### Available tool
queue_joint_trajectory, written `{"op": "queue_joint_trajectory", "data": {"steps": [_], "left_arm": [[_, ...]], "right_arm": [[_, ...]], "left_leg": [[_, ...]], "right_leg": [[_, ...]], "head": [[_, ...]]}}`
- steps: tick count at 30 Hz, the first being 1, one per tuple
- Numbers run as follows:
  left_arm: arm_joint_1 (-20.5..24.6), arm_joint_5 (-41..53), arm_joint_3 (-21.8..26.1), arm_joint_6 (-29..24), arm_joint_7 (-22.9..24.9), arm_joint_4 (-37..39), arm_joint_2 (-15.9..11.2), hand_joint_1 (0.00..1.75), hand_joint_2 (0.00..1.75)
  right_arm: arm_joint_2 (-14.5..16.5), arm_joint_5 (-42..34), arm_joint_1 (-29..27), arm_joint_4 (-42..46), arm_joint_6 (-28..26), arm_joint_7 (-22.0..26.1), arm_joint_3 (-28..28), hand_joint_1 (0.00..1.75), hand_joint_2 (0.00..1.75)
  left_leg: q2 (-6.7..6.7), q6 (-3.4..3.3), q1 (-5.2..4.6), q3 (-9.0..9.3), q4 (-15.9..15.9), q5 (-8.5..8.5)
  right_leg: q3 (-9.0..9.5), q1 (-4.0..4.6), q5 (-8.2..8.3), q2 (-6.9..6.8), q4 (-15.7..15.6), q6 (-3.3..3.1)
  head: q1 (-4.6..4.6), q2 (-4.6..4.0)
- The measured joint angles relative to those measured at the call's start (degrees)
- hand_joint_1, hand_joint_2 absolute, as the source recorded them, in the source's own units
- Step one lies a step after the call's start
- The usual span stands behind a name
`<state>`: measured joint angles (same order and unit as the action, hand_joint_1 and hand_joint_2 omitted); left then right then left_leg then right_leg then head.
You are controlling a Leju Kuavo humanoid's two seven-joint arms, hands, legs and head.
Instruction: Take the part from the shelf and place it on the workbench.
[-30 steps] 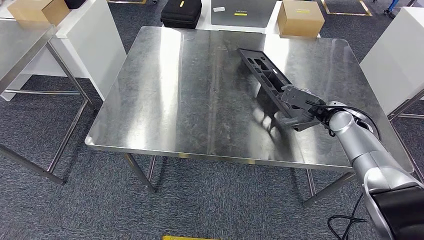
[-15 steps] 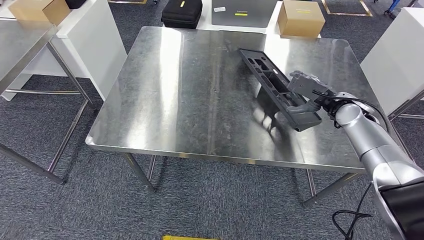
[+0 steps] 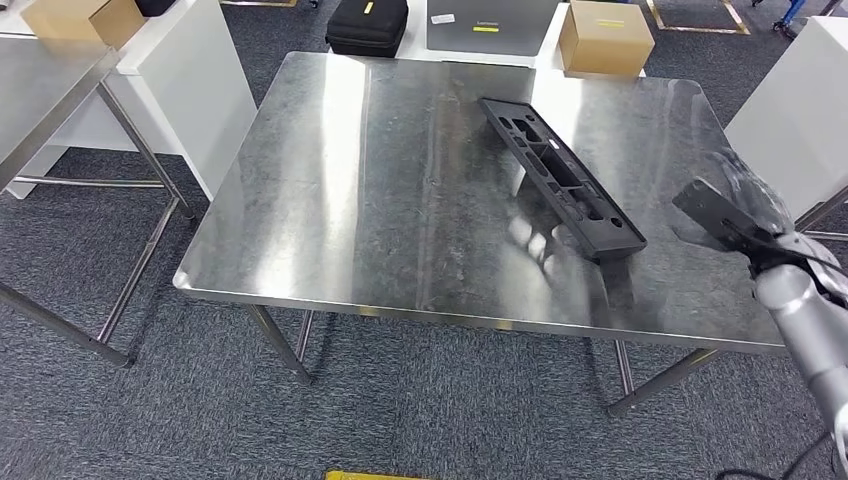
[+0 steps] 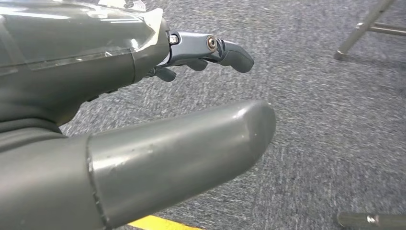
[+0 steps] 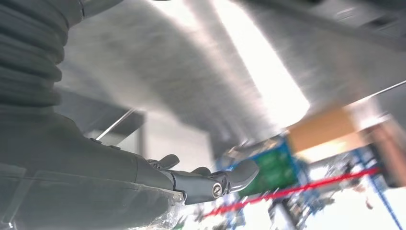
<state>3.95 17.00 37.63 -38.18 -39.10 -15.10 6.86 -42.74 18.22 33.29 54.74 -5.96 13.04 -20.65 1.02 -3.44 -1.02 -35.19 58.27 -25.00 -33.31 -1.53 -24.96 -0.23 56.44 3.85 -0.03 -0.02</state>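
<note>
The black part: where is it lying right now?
In the head view the black part lies flat on the right half of the steel workbench, running diagonally from the far edge toward the right hand, which is clear of it.

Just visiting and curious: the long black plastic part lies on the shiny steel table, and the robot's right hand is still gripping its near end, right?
Not quite. In the head view the long black plastic part does lie on the shiny steel table, but the right hand has let go and is off to the side, holding nothing.
</note>
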Motion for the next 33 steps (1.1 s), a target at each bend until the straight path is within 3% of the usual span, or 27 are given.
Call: {"op": "queue_joint_trajectory", "data": {"steps": [3, 7, 14, 20, 26, 29, 33], "left_arm": [[-0.3, -0.5, -0.3, 0.2, 0.0, 0.0, 0.1, 0.00, 0.00], [-0.3, -0.5, -0.9, 0.4, 0.0, 0.0, 0.2, 0.00, 0.00], [-0.2, -1.1, -1.7, 0.4, 0.0, 0.0, 0.4, 0.00, 0.00], [-0.2, -2.4, -1.8, -0.1, 0.0, 0.0, 0.4, 0.00, 0.00], [-0.2, -3.3, -1.8, -1.1, 0.0, 0.0, 0.5, 0.00, 0.00], [-0.2, -3.3, -1.8, -1.6, 0.0, 0.2, 0.7, 0.00, 0.00], [-0.2, -1.9, -1.5, -1.9, 0.0, 0.4, 1.0, 0.00, 0.00]], "right_arm": [[0.0, 4.5, -13.0, 6.9, -4.1, -0.4, 10.3, 0.00, 1.75], [2.9, 10.1, -27.7, 14.2, -7.9, 0.3, 23.9, 0.00, 1.75], [12.8, 20.3, -41.9, 22.5, -10.3, 4.4, 43.6, 0.00, 1.75], [23.0, 26.4, -45.8, 26.5, -10.8, 9.5, 57.0, 0.00, 1.75], [34.3, 33.2, -44.9, 27.7, -13.4, 19.6, 69.4, 0.00, 1.75], [39.5, 35.1, -42.6, 25.5, -19.5, 24.3, 74.2, 0.00, 1.75], [43.2, 33.6, -39.6, 16.5, -29.3, 26.4, 77.2, 0.00, 1.75]], "left_leg": [[0.20, -0.04, 0.00, 0.00, 0.0, -0.06], [0.30, -0.01, 0.02, -0.03, 0.0, -0.12], [0.20, 0.07, 0.02, 0.05, 0.0, -0.21], [0.09, 0.09, 0.02, 0.15, 0.0, -0.27], [0.03, 0.14, 0.03, 0.35, -0.1, -0.45], [-0.20, 0.17, 0.06, 0.41, -0.1, -0.47], [-0.30, 0.18, 0.07, 0.45, -0.1, -0.49]], "right_leg": [[0.04, 0.00, -0.08, -0.16, 0.0, 0.10], [0.06, 0.01, -0.21, -0.35, 0.0, 0.21], [-0.04, -0.01, -0.26, -0.25, 0.0, 0.21], [-0.29, -0.02, -0.31, -0.08, 0.0, 0.20], [-0.34, -0.02, -0.50, 0.02, 0.0, 0.12], [-0.34, 0.00, -0.49, 0.20, 0.0, 0.12], [-0.31, 0.01, -0.51, 0.26, 0.0, 0.10]], "head": [[-0.01, 0.00], [-0.01, 0.00], [0.01, 0.00], [0.01, 0.00], [0.00, -0.01], [-0.01, 0.00], [0.01, -0.01]]}}
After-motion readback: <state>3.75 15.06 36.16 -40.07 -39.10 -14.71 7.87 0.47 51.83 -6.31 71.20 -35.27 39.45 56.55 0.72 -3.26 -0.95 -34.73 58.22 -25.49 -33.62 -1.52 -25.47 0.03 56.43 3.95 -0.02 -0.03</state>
